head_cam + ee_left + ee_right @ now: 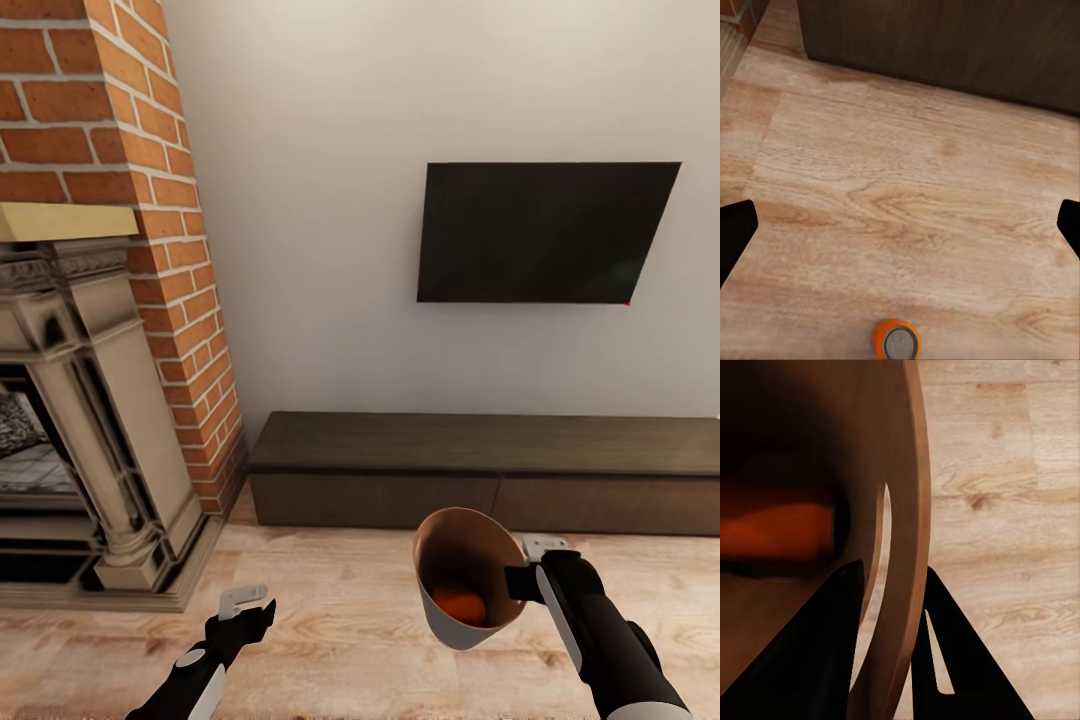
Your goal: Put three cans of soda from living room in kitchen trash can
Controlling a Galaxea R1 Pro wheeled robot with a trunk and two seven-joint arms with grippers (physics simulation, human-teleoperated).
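Observation:
My right gripper (525, 582) is shut on the rim of the tash can (462, 548), a pale bin with a brown inside, held tilted above the wood floor. One orange can of soda (460, 603) lies at its bottom. The right wrist view shows the rim (913, 510) pinched between the dark fingers (817, 652), with the orange can (780, 529) inside. My left gripper (246, 604) hangs open and empty at the lower left. In the left wrist view its fingertips (735, 232) stand wide apart, and another orange can of soda (897, 341) stands upright on the floor below.
A brick fireplace (100, 400) with a raised hearth fills the left. A long low dark cabinet (490, 470) runs along the wall ahead under a black TV (545, 232). Light wood floor (340, 600) lies between me and the cabinet.

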